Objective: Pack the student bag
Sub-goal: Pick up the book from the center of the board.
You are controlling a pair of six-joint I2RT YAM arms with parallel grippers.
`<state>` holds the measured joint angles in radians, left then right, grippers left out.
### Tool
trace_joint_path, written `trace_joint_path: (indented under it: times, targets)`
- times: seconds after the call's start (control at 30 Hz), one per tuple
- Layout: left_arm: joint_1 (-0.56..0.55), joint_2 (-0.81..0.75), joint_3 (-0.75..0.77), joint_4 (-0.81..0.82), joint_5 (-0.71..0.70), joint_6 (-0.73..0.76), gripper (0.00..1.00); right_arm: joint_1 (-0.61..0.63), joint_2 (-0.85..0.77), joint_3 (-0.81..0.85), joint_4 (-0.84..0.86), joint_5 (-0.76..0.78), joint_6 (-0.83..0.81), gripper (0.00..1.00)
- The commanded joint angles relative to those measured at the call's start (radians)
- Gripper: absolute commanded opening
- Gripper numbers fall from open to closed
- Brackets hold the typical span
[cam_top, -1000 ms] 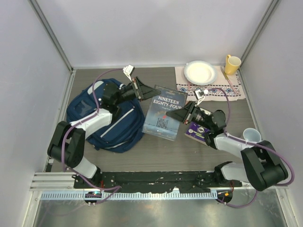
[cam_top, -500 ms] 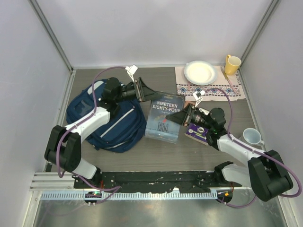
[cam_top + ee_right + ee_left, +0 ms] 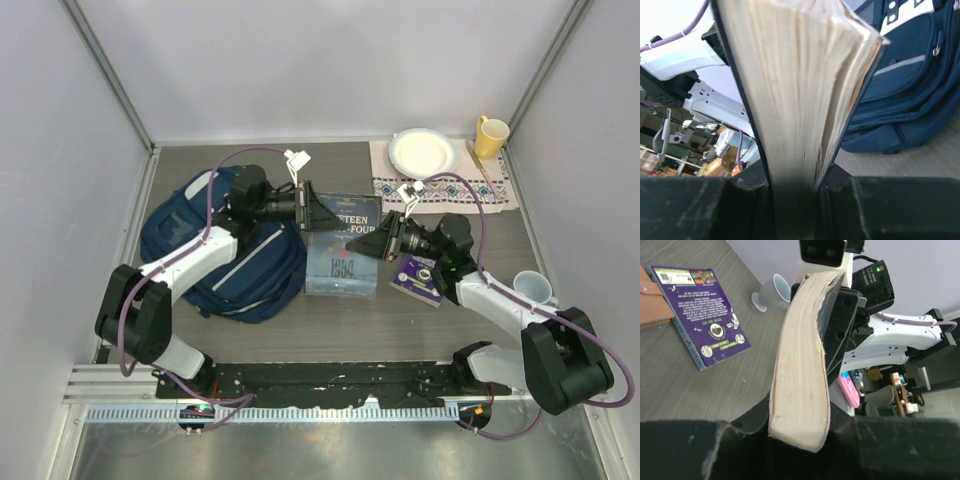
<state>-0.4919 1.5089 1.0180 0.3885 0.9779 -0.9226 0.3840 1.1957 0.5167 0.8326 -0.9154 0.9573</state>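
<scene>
We see book mid-table, long axis running near to far. Right gripper pinches right edge. Left gripper straddles far-left corner; it is clamped. Student bag lies just left of book, under left arm.

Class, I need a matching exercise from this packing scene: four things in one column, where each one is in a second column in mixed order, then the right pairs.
Things
1. book
2. plate
3. bag
4. booklet

Places
A. flat on the table, right of the book
B. gripped at both ends by jaws
C. on the patterned cloth
D. slumped at the table's left side

Pairs: 1-B, 2-C, 3-D, 4-A
</scene>
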Motion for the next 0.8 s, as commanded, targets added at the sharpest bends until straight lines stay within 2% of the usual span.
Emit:
trace_joint_path:
  times: [0.0,0.07,0.1,0.13,0.17,0.2,0.23,0.4,0.57,0.77]
  targets:
    - [-0.005,-0.022,0.031,-0.049,-0.028,0.059,0.13,0.003,-0.016,0.094,-0.095,-0.011,-0.142,0.04]
    - [-0.004,-0.044,0.036,-0.088,-0.092,0.094,0.0,0.004,-0.039,0.108,-0.211,0.053,-0.218,0.18]
    - [-0.004,-0.053,0.036,-0.129,-0.119,0.108,0.0,0.004,-0.05,0.124,-0.34,0.09,-0.256,0.38]
    - [-0.002,-0.064,0.037,-0.154,-0.148,0.122,0.0,0.004,-0.064,0.128,-0.392,0.123,-0.317,0.52]
    - [0.001,-0.076,0.042,-0.181,-0.177,0.137,0.0,0.004,-0.074,0.131,-0.438,0.194,-0.333,0.61]
    - [0.003,-0.102,0.044,-0.216,-0.236,0.155,0.0,0.003,-0.105,0.128,-0.502,0.228,-0.348,0.76]
    - [0.006,-0.114,0.044,-0.226,-0.261,0.157,0.0,0.003,-0.12,0.123,-0.527,0.26,-0.359,0.83]
    - [0.029,-0.22,0.028,-0.235,-0.445,0.145,0.0,0.004,-0.218,0.018,-0.531,0.453,-0.272,0.86]
    - [0.039,-0.335,-0.021,-0.183,-0.662,0.081,0.0,0.007,-0.3,-0.046,-0.486,0.49,-0.154,0.87]
    - [0.039,-0.38,-0.091,-0.028,-0.757,-0.019,0.0,0.062,-0.328,-0.078,-0.348,0.524,0.027,0.88]
